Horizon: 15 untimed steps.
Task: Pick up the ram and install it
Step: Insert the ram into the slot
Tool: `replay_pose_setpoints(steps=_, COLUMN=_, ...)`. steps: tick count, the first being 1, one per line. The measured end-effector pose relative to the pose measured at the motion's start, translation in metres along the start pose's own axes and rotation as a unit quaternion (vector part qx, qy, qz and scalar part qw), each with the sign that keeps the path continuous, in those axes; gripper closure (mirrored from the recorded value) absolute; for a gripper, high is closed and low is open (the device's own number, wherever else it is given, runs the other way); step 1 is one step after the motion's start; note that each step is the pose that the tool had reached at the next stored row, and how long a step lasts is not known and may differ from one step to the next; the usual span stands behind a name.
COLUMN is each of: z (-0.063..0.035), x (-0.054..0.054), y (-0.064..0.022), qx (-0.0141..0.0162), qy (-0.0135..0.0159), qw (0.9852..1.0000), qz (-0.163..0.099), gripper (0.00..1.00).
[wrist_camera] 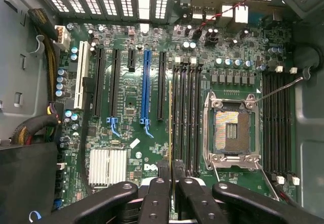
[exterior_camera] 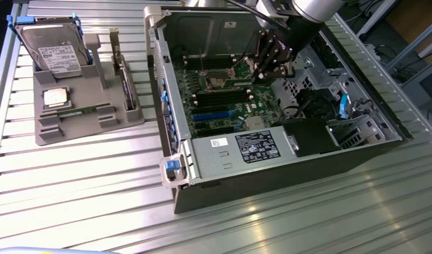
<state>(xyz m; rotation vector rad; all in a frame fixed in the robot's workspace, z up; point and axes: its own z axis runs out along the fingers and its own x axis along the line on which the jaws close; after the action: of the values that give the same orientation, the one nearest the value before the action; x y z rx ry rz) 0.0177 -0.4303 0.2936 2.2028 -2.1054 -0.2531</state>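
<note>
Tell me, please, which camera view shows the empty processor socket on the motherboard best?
The wrist view: the processor socket faces the camera, its contact field and metal frame plain and unobstructed, beyond the gripper shut on the ram. The exterior view shows it as a small square on the motherboard, beside the gripper.

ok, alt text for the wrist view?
Looking down into an open PC case, the gripper is shut on the ram, seen edge-on, held over the motherboard next to the black memory slots. An open, empty CPU socket lies beyond those slots.
</note>
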Motion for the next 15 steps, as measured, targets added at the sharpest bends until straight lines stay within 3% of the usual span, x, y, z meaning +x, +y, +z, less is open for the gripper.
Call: replay_pose_setpoints(steps=15, z=0.0222, x=0.0, y=0.0086, qx=-0.0001, qy=0.0006, qw=1.0, qz=0.0, gripper=0.86)
